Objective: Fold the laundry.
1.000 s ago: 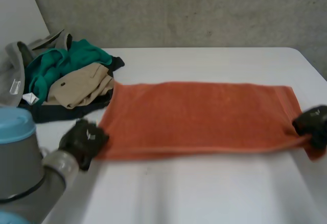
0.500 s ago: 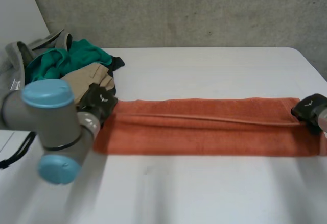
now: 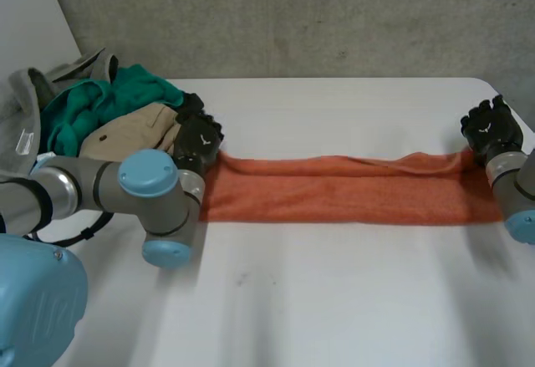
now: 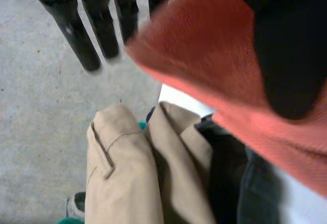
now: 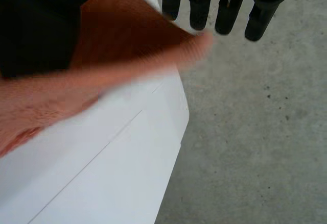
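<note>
Folded orange towel [image 3: 351,190] lies as a long strip, left to right across mid table [image 3: 334,308].
L hand [image 3: 199,141] at towel's left end, R hand [image 3: 491,129] at its right end. Both have fingers straight & spread, nothing gripped. Wrist views: a towel corner lies vs. each thumb, under the palm. Clothes pile [image 3: 109,124] far left, just beside L hand.
</note>
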Controlling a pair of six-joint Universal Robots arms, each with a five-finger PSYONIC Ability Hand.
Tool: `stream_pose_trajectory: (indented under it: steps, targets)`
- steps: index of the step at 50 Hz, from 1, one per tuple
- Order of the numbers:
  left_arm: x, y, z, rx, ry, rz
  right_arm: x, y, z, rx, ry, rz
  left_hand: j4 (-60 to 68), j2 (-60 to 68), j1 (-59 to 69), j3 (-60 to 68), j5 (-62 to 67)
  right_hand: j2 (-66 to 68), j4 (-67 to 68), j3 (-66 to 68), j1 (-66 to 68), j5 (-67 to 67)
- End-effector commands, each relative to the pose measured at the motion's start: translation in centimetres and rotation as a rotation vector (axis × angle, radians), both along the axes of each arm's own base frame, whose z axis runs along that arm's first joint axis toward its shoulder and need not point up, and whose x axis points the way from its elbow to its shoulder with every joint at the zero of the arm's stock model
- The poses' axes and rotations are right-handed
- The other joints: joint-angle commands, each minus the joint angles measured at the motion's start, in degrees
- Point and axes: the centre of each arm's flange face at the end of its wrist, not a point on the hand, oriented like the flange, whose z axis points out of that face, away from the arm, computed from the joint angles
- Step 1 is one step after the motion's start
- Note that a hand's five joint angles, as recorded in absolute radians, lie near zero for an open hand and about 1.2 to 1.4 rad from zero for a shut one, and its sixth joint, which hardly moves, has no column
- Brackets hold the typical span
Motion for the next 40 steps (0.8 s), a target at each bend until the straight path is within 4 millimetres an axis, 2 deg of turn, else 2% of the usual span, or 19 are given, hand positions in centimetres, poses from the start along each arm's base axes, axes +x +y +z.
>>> stream_pose_trajectory:
  steps: [1, 5, 8, 12, 14, 17, 19, 23, 32, 38, 40]
  targets:
    - [-1.6, 1.3, 2.6, -0.058, 0.049, -0.044, -0.1, 0.2, 3.6, -0.054, -0.059, -0.026, -12.09, -11.25, -4.58, -11.80, -11.04, -2.07, -2.49, -2.23, -3.16, -2.58]
    - [-1.0, 1.5, 5.6, -0.102, 0.078, -0.036, -0.6, 1.1, 5.8, -0.051, -0.180, -0.029, -12.09, -11.25, -4.58, -11.80, -11.04, -2.07, -2.49, -2.23, -3.16, -2.58]
    - [-0.8, 2.0, 6.3, -0.106, 0.082, -0.036, -0.7, 1.7, 7.2, -0.037, -0.272, -0.011, -12.09, -11.25, -4.58, -11.80, -11.04, -2.07, -2.49, -2.23, -3.16, -2.58]
    - [-0.4, 2.7, 6.9, -0.095, 0.093, -0.038, -2.3, 2.0, 9.0, 0.003, -0.378, -0.007, -12.09, -11.25, -4.58, -11.80, -11.04, -2.07, -2.49, -2.23, -3.16, -2.58]
    - [-0.2, 3.2, 7.3, -0.082, 0.120, -0.042, -3.0, 2.0, 8.8, 0.043, -0.408, -0.015, -12.09, -11.25, -4.58, -11.80, -11.04, 1.14, 0.72, 0.98, 0.05, 0.63]
    - [0.2, 3.7, 7.1, -0.049, 0.143, -0.044, -2.9, 1.8, 7.8, 0.080, -0.410, -0.007, -12.09, -11.25, -4.58, -11.80, -11.04, 32.74, 32.32, 32.58, 31.65, 32.23]
    - [0.3, 3.8, 6.9, -0.037, 0.149, -0.043, -2.8, 1.9, 7.1, 0.102, -0.410, -0.007, -12.09, -11.25, -4.58, -11.80, -11.04, 32.00, 31.58, 31.84, 30.91, 31.49]
    - [1.0, 3.3, 6.4, -0.020, 0.149, -0.025, -2.5, 2.2, 5.9, 0.146, -0.421, 0.014, -12.05, -11.21, -4.54, -11.76, -11.00, 12.86, 12.44, 12.70, 11.77, 12.35]
    - [2.3, 2.5, 5.2, 0.017, 0.132, 0.011, -2.2, 3.2, 4.6, 0.268, -0.439, -0.003, -12.05, -11.20, -4.54, -11.76, -11.00, 17.52, 17.10, 17.36, 16.43, 17.01]
    - [2.5, 2.6, 4.9, 0.036, 0.132, 0.015, -2.3, 2.9, 3.7, 0.285, -0.440, -0.013, -11.88, -11.04, -4.37, -11.59, -10.83, 19.20, 18.78, 19.05, 18.11, 18.69]
    - [2.5, 2.6, 4.9, 0.039, 0.139, 0.015, -2.3, 2.6, 3.4, 0.286, -0.439, -0.013, -11.88, -11.04, -4.37, -11.59, -10.83, 26.40, 25.98, 26.25, 25.31, 25.89]
